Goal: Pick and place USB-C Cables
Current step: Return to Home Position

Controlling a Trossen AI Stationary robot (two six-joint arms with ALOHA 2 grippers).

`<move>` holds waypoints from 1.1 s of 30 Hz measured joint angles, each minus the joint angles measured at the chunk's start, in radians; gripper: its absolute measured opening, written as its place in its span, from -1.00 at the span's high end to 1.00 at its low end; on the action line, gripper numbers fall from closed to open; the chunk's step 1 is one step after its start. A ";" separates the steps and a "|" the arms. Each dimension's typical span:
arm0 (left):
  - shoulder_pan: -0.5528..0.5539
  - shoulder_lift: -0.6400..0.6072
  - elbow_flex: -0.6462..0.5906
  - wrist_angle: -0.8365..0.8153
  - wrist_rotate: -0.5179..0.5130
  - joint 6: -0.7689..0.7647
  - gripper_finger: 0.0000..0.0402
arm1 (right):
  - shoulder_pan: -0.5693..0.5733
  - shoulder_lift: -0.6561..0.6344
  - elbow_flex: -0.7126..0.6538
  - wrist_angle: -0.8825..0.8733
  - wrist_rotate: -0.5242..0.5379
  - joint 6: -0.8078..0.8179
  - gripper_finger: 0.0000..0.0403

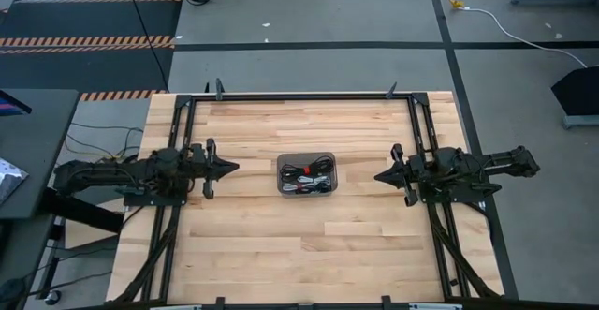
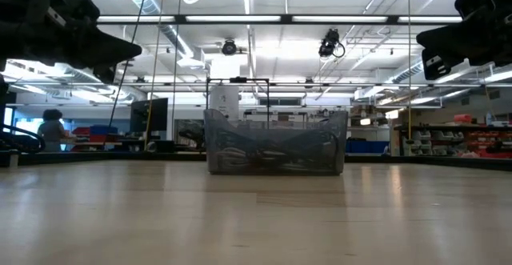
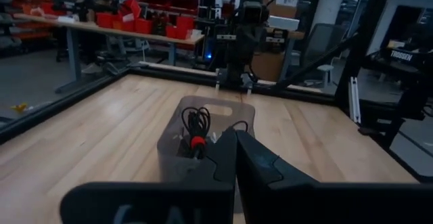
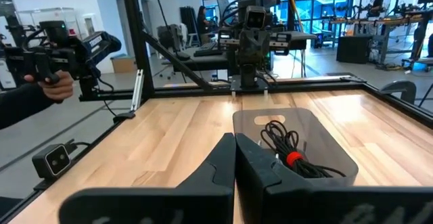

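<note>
A grey see-through tray (image 1: 306, 174) stands at the table's middle and holds several coiled USB-C cables, black and white, some with a red band (image 3: 197, 143) (image 4: 293, 158). In the low view the tray (image 2: 276, 142) shows cables heaped inside. My left gripper (image 1: 234, 168) hovers left of the tray, fingers shut and pointing at it. My right gripper (image 1: 377, 175) hovers right of the tray, also shut and pointing at it. Both are above the table and touch nothing.
A black frame (image 1: 309, 95) runs along the table's far edge and down both sides. Bare wood lies all around the tray, near and far. In the right wrist view a person's hand (image 4: 51, 85) holds a device beyond the table's edge.
</note>
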State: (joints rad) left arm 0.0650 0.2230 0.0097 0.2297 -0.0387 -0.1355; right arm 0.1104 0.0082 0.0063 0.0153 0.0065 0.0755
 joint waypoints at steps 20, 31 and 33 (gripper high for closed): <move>-0.002 -0.075 0.000 -0.194 0.017 -0.082 0.96 | 0.000 0.000 0.000 0.005 0.001 0.000 0.96; -0.002 -0.073 0.000 -0.177 0.017 -0.037 0.95 | 0.000 0.000 0.000 0.006 0.001 0.000 0.96; -0.002 -0.073 0.000 -0.177 0.017 -0.036 0.95 | 0.000 0.000 0.000 0.006 0.001 0.000 0.96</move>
State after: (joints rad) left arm 0.0631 0.1503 0.0093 0.0523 -0.0218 -0.1715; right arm 0.1104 0.0082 0.0063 0.0216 0.0071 0.0753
